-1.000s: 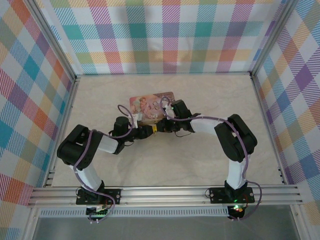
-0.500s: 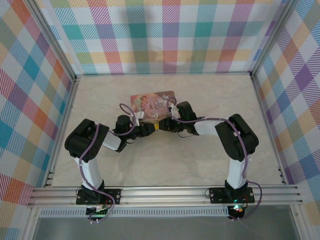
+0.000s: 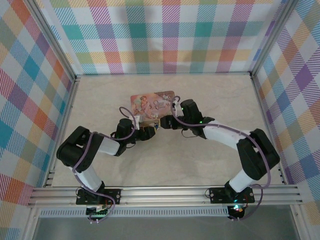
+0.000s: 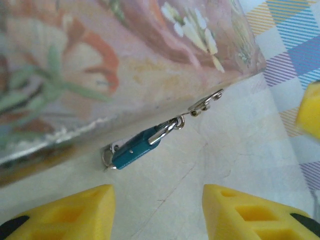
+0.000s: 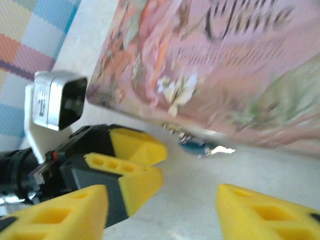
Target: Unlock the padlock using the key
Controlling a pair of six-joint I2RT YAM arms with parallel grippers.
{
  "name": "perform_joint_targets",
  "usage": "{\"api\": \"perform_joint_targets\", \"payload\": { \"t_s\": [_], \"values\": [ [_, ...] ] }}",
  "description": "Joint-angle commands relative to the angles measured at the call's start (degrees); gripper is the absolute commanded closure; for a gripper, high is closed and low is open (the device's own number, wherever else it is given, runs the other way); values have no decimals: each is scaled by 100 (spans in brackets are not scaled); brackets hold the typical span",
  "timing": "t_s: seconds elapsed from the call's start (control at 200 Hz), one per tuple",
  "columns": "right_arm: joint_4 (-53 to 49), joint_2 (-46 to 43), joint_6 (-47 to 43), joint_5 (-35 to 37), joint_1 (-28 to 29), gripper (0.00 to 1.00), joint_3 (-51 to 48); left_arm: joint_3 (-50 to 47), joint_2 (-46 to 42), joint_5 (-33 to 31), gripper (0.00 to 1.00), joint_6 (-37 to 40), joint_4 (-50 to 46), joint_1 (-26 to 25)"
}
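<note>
Glossy printed tin [image 4: 100, 60], smooth teal padlock [image 4: 133, 149], shiny metal shackle [image 4: 163, 131], matt tabletop [image 4: 230, 150]

Illustrated pink tin [image 3: 152, 104] on a pale marbled bench [image 3: 210, 95].
Lying flat near mid-bench, floral print and script lettering on the lid; ringed by pastel plaid walls [image 3: 165, 35], with an aluminium rail [image 3: 165, 194] along the near edge.

Pale marbled table [image 3: 165, 165] enclosed by pastel plaid walls [image 3: 165, 35]
</note>
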Motion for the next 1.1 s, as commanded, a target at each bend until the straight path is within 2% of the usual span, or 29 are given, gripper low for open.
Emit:
{"api": "perform_joint_targets", "payload": {
  "t_s": [0.0, 0.095, 0.315, 0.54, 0.73, 0.875, 1.095],
  "values": [
    [-1141, 8, -497, 1120, -123, 32, 698, -63, -227, -612, 48, 493, -246, -168],
    [-1646, 542, -568, 1289, -389, 30, 1538, 21, -146, -794, 48, 665, -223, -299],
    [-2399, 2271, -521, 1089, -982, 30, 3627, 221, 236, -1086, 47, 947, 89, -485],
    [-2815, 3534, -499, 595, -1137, 33, 5033, 688, 807, -843, 47, 1039, 174, -516],
    [-2815, 3983, -413, 42, -1127, 38, 5304, 920, 1118, -538, 47, 1071, 357, -516],
    [-2498, 3864, -379, -49, -1110, 39, 4868, 1152, 1173, -181, 48, 1076, 307, -515],
    [-2107, 3589, -337, -161, -1076, 42, 4298, 1425, 1264, -293, 51, 747, -11, -434]
  ]
}}
